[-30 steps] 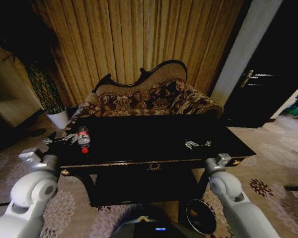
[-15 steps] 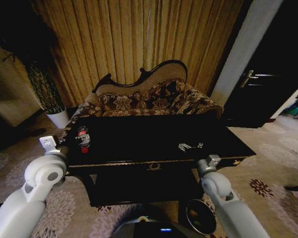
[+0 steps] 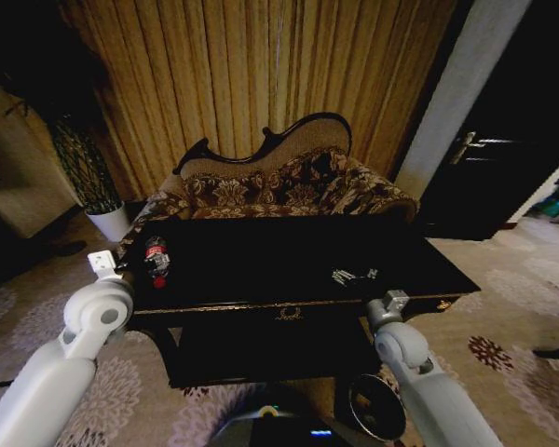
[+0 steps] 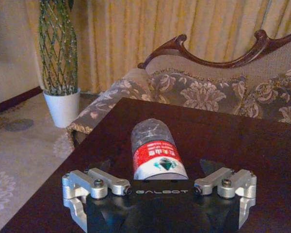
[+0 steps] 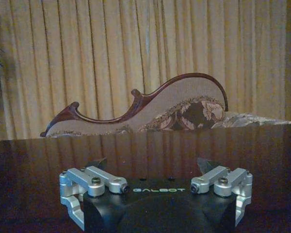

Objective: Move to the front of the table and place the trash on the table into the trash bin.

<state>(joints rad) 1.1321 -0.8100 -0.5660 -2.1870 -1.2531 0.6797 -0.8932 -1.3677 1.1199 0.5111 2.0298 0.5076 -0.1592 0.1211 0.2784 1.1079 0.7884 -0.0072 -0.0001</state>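
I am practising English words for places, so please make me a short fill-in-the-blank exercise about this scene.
1. The small clear plastic bottle with a red label lies on its ____ on the glossy black table.
2. The small round dark maroon trash bin stands on the ____.
3. The open left gripper faces the ____.

Missing words: side; floor; bottle

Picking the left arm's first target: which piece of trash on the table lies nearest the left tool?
The plastic bottle, lying on its side at the table's left end, between the left tool's open fingers.
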